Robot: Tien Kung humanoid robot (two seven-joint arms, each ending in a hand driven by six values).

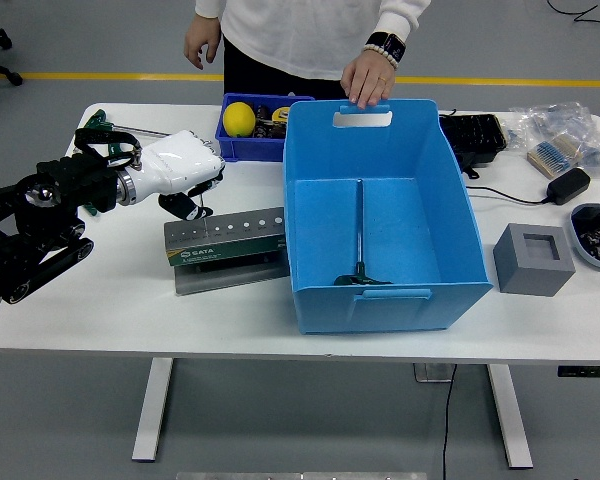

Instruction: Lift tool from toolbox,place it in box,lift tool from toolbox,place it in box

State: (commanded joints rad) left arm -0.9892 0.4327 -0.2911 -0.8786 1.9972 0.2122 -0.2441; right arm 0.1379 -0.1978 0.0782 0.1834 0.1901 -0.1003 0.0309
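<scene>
1. Head view: a tool (359, 232) is lying inside the blue box (380, 215), along its middle.
2. A toolbox (227, 250) is sitting just left of the box.
3. Left hand (183, 170) is hovering above the toolbox's left end, fingers curled around a thin metal rod.
4. A person's hand (366, 78) is touching the box's far rim.
</scene>
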